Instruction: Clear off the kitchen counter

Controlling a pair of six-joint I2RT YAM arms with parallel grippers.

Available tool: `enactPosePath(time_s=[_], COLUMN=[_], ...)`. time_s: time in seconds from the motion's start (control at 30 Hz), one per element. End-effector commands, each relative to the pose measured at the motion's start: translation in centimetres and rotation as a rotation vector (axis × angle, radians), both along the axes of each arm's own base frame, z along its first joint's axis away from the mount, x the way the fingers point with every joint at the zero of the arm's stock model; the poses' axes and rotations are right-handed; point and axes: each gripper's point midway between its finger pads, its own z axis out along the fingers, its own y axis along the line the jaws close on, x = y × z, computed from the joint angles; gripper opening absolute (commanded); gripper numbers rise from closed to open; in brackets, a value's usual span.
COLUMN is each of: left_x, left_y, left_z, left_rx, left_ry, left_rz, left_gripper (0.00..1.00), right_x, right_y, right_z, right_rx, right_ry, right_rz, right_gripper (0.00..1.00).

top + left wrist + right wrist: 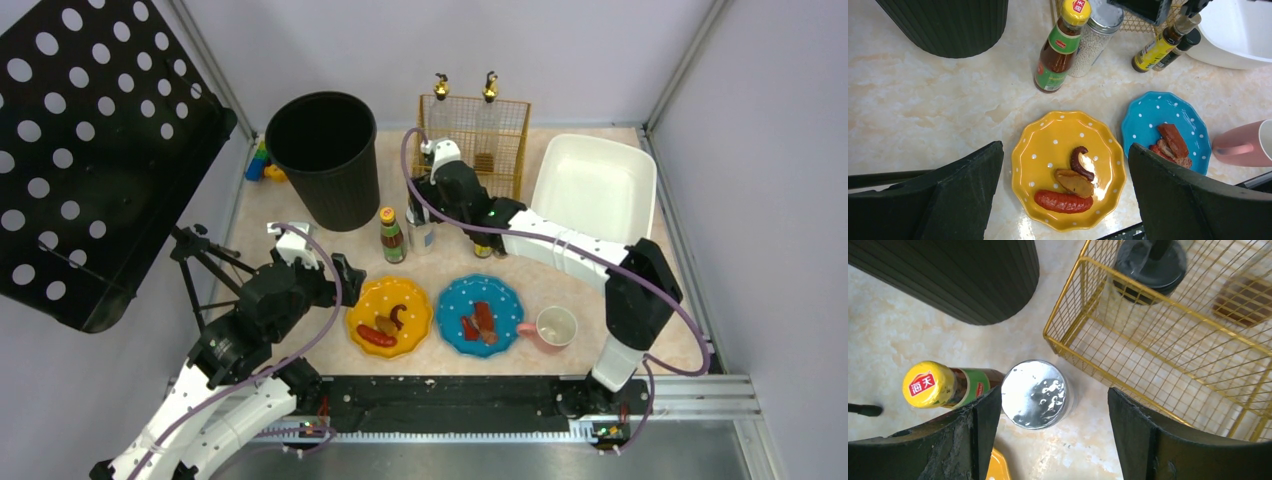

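The kitchen counter (440, 268) carries a yellow plate (390, 316) with a sausage and other food scraps and a blue plate (481, 312) with meat pieces. A pink cup (551, 329), a yellow-capped sauce bottle (392, 236) and a silver-lidded jar (1034, 394) also stand on it. My left gripper (1065, 172) hovers open above the yellow plate (1068, 170), holding nothing. My right gripper (1048, 415) is open over the jar, which stands between the fingers close to the left finger (975, 430). In the top view that gripper (424, 212) hides only the top of the jar.
A black bin (331, 152) stands at the back left, a gold wire basket (478, 135) with bottles behind the jar, a white tub (596, 188) at the back right. Two small bottles (1160, 46) stand beside the tub. A tripod (195, 262) and perforated board (90, 150) sit left.
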Motion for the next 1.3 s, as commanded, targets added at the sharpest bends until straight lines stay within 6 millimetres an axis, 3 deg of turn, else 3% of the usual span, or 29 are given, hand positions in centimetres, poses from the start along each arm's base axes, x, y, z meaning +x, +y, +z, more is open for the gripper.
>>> enactPosePath(time_s=[0.0, 0.2, 0.6, 0.83, 0.97, 1.13, 1.27], left_x=[0.2, 0.2, 0.2, 0.1, 0.1, 0.1, 0.2], left_y=[0.2, 0.2, 0.2, 0.2, 0.2, 0.2, 0.1], left_z=[0.4, 0.4, 0.5, 0.5, 0.5, 0.6, 0.5], left_rx=[0.001, 0.0, -0.002, -0.003, -0.002, -0.003, -0.001], left_ry=[-0.026, -0.026, -0.029, -0.03, -0.03, -0.032, -0.029], left_rz=[0.011, 0.009, 0.008, 0.005, 0.006, 0.003, 0.003], left_gripper=[0.99, 0.99, 0.99, 0.99, 0.99, 0.99, 0.99], right_x=[-0.2, -0.2, 0.4, 0.9, 0.5, 0.0, -0.6], right_y=[2.5, 3.7, 3.8, 3.9, 4.1, 3.9, 3.7], right_z=[-0.4, -1.5, -3.4, -3.8, -4.4, -4.3, -2.7], right_rx=[0.021, 0.001, -0.064, -0.092, -0.109, -0.117, -0.115], right_ry=[0.008, 0.018, 0.014, 0.007, 0.019, 0.005, -0.047], right_rz=[0.038, 0.047, 0.018, 0.007, 0.015, 0.006, -0.011], right_gripper=[0.77, 0.77, 0.76, 0.7, 0.61, 0.35, 0.2])
